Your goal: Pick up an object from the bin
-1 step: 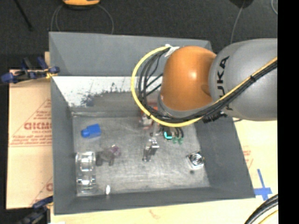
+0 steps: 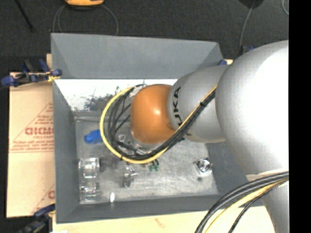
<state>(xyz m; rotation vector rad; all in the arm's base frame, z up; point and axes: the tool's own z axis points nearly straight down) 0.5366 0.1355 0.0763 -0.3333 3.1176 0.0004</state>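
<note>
1. We are looking down into the grey bin (image 2: pixel 136 57), and the arm (image 2: pixel 233 106) is reaching in from the right, over the middle of the floor.
2. The orange cover (image 2: pixel 150 113) on its wrist is facing up at us, and a loop of black and yellow cables (image 2: pixel 109 125) is curving round the cover's left and near sides.
3. The jaws are pointing down beneath that cover. We cannot tell how far open they are, or whether they have hold of anything.
4. Two things are lying closest to the wrist. A small green bit (image 2: pixel 154 166) is sitting just at the near edge of the cable loop. A small grey metal piece (image 2: pixel 129 175) is lying a little to the left of it and nearer to us.
5. We cannot tell whether that grey piece is loose on the floor or belongs to the arm.
6. A blue thing (image 2: pixel 92 138) is lying to the left of the cables, near the left wall.
7. A clear plastic piece (image 2: pixel 89 178) is lying in the near left corner, with a tiny white bit (image 2: pixel 112 196) just to its right by the near wall.
8. A round shiny metal piece (image 2: pixel 203 167) is lying well apart from the rest, at the near right of the floor, below the arm.
</note>
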